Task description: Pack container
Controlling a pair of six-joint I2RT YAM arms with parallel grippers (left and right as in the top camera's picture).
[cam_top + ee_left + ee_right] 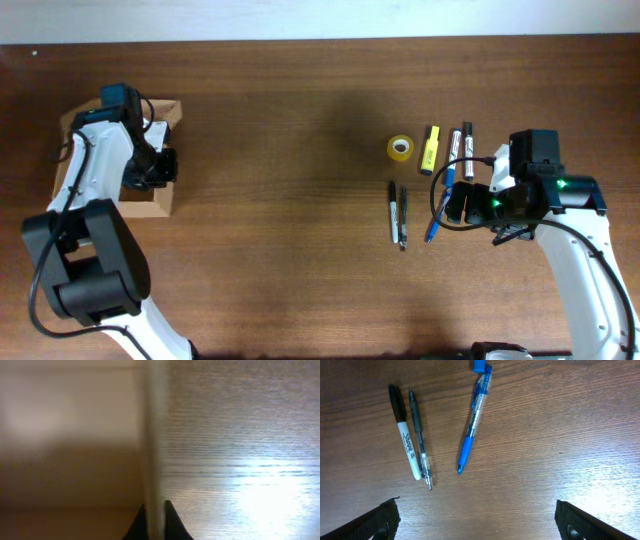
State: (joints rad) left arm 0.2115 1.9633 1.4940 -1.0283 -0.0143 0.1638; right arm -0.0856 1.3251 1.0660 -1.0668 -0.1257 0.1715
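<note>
Left jaws pinched shut on container (150, 205) wall; contents hidden. Right jaws wide open, empty, near blue pen (473, 420).

Both arms are wearing white shells with black joints. Along the left arm (90, 165) a thin black cable (72, 180) is running. The right arm (585, 255) is showing small green lights (560, 183) at its black wrist, beside a looping black wire (487, 157). The right gripper (476, 505) is showing black, finely ribbed fingers (377, 520).
</note>
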